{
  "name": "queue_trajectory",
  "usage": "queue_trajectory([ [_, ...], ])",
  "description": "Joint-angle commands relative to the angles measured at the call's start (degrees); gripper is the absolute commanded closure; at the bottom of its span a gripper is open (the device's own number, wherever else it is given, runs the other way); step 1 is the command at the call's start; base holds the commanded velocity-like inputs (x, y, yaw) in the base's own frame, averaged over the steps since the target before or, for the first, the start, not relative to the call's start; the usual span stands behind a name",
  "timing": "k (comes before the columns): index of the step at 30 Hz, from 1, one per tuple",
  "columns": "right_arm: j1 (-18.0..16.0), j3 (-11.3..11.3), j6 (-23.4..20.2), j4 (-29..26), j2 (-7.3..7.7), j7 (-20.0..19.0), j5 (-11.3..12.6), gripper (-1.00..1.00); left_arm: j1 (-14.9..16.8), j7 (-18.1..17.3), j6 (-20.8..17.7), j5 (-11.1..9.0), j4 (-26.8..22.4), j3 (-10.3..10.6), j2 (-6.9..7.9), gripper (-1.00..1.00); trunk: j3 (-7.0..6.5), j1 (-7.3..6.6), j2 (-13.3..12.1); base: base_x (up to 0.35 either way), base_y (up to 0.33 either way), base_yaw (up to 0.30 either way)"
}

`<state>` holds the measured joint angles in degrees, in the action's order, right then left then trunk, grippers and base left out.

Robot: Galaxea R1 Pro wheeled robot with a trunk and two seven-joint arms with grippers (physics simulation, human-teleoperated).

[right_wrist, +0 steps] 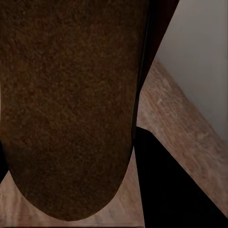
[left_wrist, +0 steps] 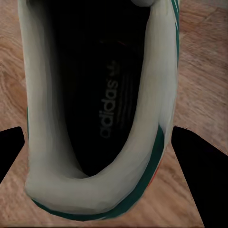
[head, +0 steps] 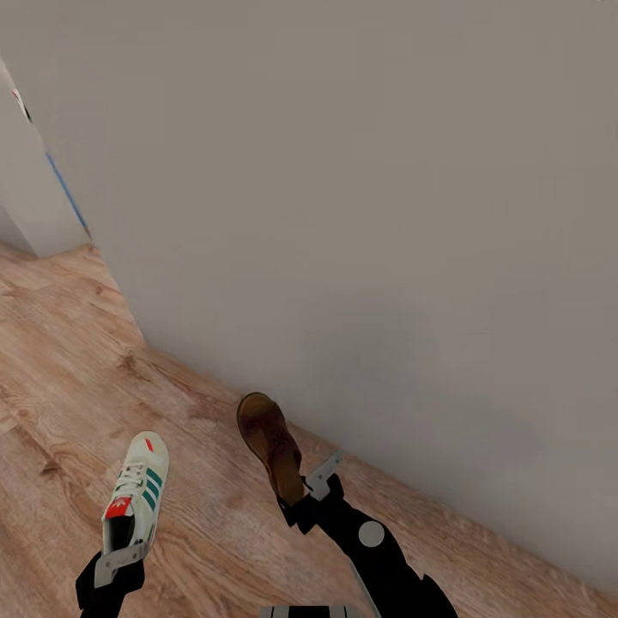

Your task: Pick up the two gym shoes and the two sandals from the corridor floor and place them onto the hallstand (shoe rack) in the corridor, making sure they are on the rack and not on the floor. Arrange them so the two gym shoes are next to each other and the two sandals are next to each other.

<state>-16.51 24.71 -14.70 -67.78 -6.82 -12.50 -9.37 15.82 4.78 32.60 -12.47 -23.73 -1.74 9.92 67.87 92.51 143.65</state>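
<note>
One gym shoe and one sandal by the wall

There is one white gym shoe (head: 135,492) and one brown sandal (head: 271,445), so two shoes in all. Both sit near the one grey wall (head: 386,215); the sandal is nearer to it.

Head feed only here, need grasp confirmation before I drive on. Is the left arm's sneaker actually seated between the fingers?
Observer: Left wrist view shows the gym shoe heel-first, its collar between the two dark fingers either side; contact itself isn't clearly visible.
Operator: Anything inside the shoe?
Observer: No, just a dark insole with pale adidas lettering.
Operator: Right side, what's it carrying?
Observer: Right wrist view shows the sandal, its rough brown surface facing the camera, rounded end nearest.
Operator: Wall clearance on that side?
Observer: Close. The grey wall meets the floor just beyond the sandal's edge there.
</note>
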Motion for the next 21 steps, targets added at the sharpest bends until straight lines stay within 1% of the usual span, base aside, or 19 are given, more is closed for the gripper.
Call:
queue_trajectory([
  [1, -0.01, -0.04, -0.33, 0.05, -0.02, -0.19, -0.39, 1.0, -0.18, 0.21, 0.15, 0.03, -0.19, 0.05, 0.01, 1.0, 0.03, -0.02, 0.02, -0.058, 0.09, -0.009],
  [5, -0.01, -0.02, -0.33, 0.44, -0.03, -0.16, -0.34, 1.0, -0.91, 0.22, 0.11, -0.13, -0.98, -0.05, 0.01, 1.0, 0.01, -0.02, 0.02, -0.119, 0.197, -0.004],
  [11, -0.01, 0.03, -0.33, 0.48, -0.03, -0.16, -0.35, 1.0, -1.04, 0.23, 0.1, -0.25, -1.13, -0.07, 0.04, 1.0, 0.01, -0.02, 0.02, -0.131, 0.276, 0.0],
  [18, -0.01, -0.15, -0.3, 1.25, -0.03, -0.12, -0.46, 1.0, -1.05, 0.23, 0.1, -0.07, -1.14, 0.1, -0.01, 1.0, 0.01, -0.02, 0.02, -0.029, 0.301, 0.0],
  [21, -0.01, -0.88, 1.11, 3.19, 0.02, -0.08, -0.47, 1.0, -1.05, 0.21, 0.1, -0.02, -1.04, 0.08, -0.06, 1.0, 0.01, -0.02, 0.02, -0.003, 0.311, 0.0],
])
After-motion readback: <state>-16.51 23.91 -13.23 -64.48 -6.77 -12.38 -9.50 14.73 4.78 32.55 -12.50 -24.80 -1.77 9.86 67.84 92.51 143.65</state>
